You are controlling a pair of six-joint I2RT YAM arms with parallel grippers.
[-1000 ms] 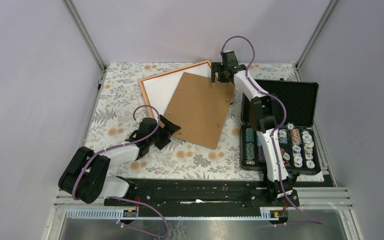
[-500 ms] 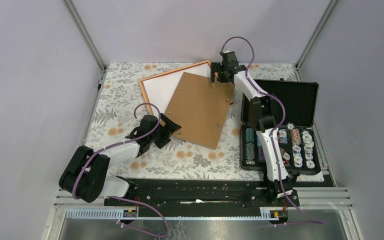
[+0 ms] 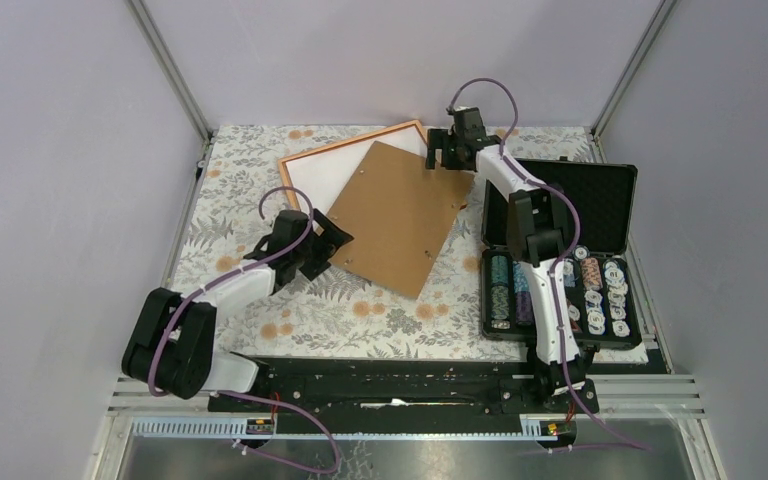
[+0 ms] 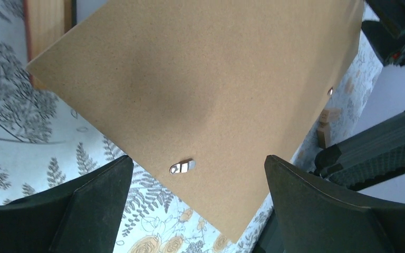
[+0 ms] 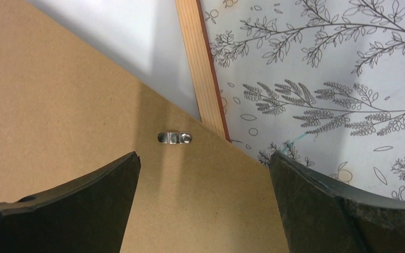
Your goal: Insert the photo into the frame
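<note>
The orange-brown wooden frame (image 3: 352, 145) lies at the back of the table with a plain white sheet (image 3: 322, 180) inside it, which looks like the photo's back; no printed side shows. The brown backing board (image 3: 400, 215) lies tilted over the frame's right part. My left gripper (image 3: 322, 243) is open at the board's near left edge; in the left wrist view (image 4: 198, 211) the board (image 4: 205, 89) and the frame's corner (image 4: 45, 31) lie ahead. My right gripper (image 3: 447, 152) is open over the board's far right corner; the right wrist view (image 5: 203, 205) shows board (image 5: 74, 105), frame rail (image 5: 203, 89) and white sheet (image 5: 137, 42).
An open black case (image 3: 560, 300) of poker chips stands at the right, its lid (image 3: 585, 205) lying back beside the board. A floral cloth (image 3: 360, 320) covers the table. Metal uprights stand at the back corners. Small metal clips (image 4: 182, 166) sit on the board.
My left gripper has moved forward to the board's left edge. The board's near corner has swung a little to the left. My right gripper has shifted slightly at the far corner.
</note>
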